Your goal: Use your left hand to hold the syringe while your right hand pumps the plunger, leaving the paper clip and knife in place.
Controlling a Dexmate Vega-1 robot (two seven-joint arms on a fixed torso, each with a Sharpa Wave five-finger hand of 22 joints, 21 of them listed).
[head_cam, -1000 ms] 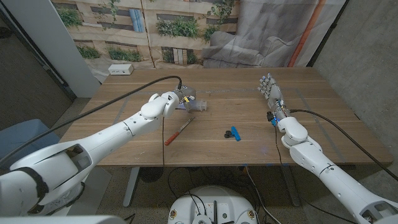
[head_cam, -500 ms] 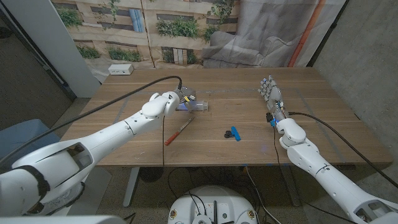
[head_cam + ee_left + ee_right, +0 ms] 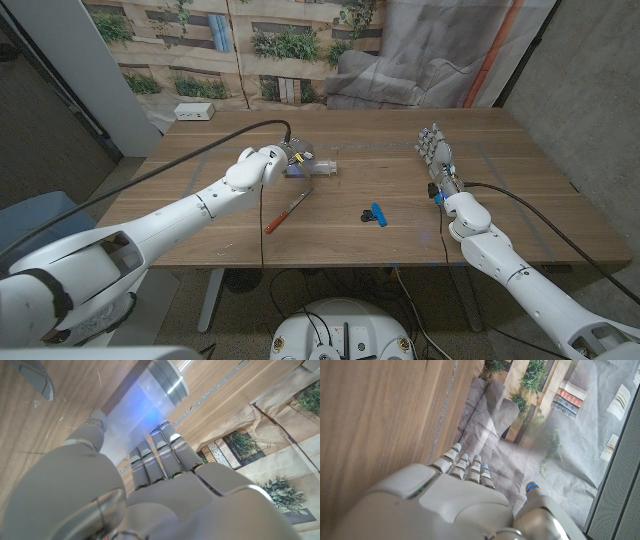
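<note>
The clear syringe (image 3: 318, 168) lies left of the table's middle, and in the left wrist view its barrel (image 3: 142, 415) sits between the thumb and the curled fingers (image 3: 162, 457) of my left hand (image 3: 292, 158), which grips it. A knife (image 3: 286, 212) with a red handle lies just in front of the syringe, nearer to me. The blue paper clip (image 3: 377, 214) lies mid-table, further to the right. My right hand (image 3: 437, 150) stands at the right side with straight fingers (image 3: 465, 467) held apart, holding nothing, well away from the syringe.
A white box (image 3: 194, 112) sits at the back left corner of the wooden table (image 3: 520, 190). A black cable (image 3: 190, 165) runs over the table to my left wrist. A printed backdrop and grey cloth hang behind the far edge.
My left hand and the syringe have shifted slightly to the right and away from me. The right hand has moved slightly down and toward me; the knife and paper clip have stayed where they were.
</note>
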